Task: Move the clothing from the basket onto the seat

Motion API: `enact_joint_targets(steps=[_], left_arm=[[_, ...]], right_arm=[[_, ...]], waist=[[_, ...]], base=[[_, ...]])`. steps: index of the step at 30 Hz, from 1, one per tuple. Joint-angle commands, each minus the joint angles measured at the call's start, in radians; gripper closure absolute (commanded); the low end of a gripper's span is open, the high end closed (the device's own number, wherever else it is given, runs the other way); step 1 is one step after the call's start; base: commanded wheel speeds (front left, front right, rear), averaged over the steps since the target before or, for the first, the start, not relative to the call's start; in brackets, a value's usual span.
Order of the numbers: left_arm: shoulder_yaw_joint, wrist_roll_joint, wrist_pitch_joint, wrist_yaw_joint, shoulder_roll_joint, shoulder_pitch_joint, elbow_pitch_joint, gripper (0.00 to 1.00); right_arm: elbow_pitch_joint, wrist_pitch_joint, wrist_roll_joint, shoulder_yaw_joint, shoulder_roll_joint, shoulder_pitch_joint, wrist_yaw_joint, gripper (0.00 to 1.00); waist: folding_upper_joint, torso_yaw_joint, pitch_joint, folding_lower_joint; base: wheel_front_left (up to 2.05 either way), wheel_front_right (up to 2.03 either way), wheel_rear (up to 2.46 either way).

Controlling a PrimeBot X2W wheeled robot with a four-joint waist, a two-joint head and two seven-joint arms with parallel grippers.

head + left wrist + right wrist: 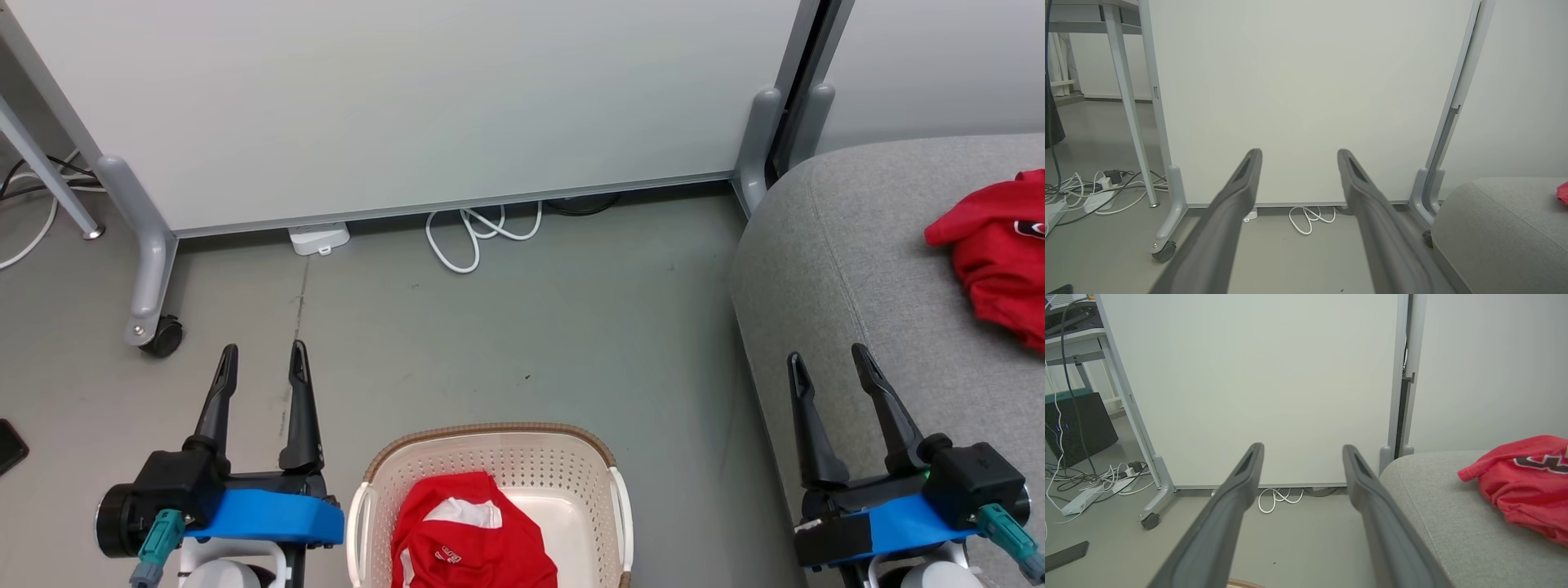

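While spread and empty, left gripper (265, 349) and right gripper (825, 353) either side of basket (490, 429) with clothing (469, 535).

This looks like an office or lab. A white wheeled partition (408, 106) spans the upper frame. Loose cables (473, 224) lie on the bare grey floor (531, 343), with a power strip (1079, 500), a black computer box (1077, 424) and a bench leg (1126, 102) at the left.

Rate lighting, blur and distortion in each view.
Head view: even, soft light with no glare, and the basket perforations read clearly. Left wrist view: the left gripper's fingers blur towards the bottom edge, and the panel's post leans from wide-angle distortion. Right wrist view: the right gripper's fingers blur likewise, while the garment on the seat is fairly sharp.
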Motion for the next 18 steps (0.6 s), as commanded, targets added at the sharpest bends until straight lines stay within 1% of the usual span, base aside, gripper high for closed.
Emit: enact_joint_targets(steps=[1,7,11,13,18], left_arm=[[-0.002,0.004,-0.003,-0.001,-0.001,-0.008,0.003,0.00],[-0.044,0.021,-0.003,-0.025,0.001,-0.073,0.059,0.00],[-0.104,0.025,-0.003,-0.034,0.034,-0.142,0.142,0.00],[-0.156,0.017,-0.003,-0.035,0.052,-0.187,0.189,0.00],[-0.329,-0.025,-0.003,-0.032,0.119,-0.303,0.333,0.00]], right_arm=[[0.003,-0.001,0.003,0.001,0.003,0.002,0.000,0.00],[-0.006,-0.001,0.002,0.003,0.003,-0.025,0.000,0.00],[-0.013,-0.001,-0.006,0.012,0.002,-0.062,0.000,0.00],[-0.017,-0.001,-0.009,0.022,-0.004,-0.082,0.000,0.00],[-0.027,-0.001,-0.001,0.056,-0.021,-0.142,0.000,0.00]], waist=[[-0.0001,0.000,0.001,0.0000],[-0.0001,-0.004,0.021,0.0000],[-0.0001,-0.020,0.052,0.0000],[-0.0001,-0.031,0.073,0.0000],[-0.0001,-0.068,0.152,0.0000]], base=[[0.00,0.00,0.00],[0.00,0.00,0.00],[0.00,0.00,0.00],[0.00,0.00,0.00],[0.00,0.00,0.00]])
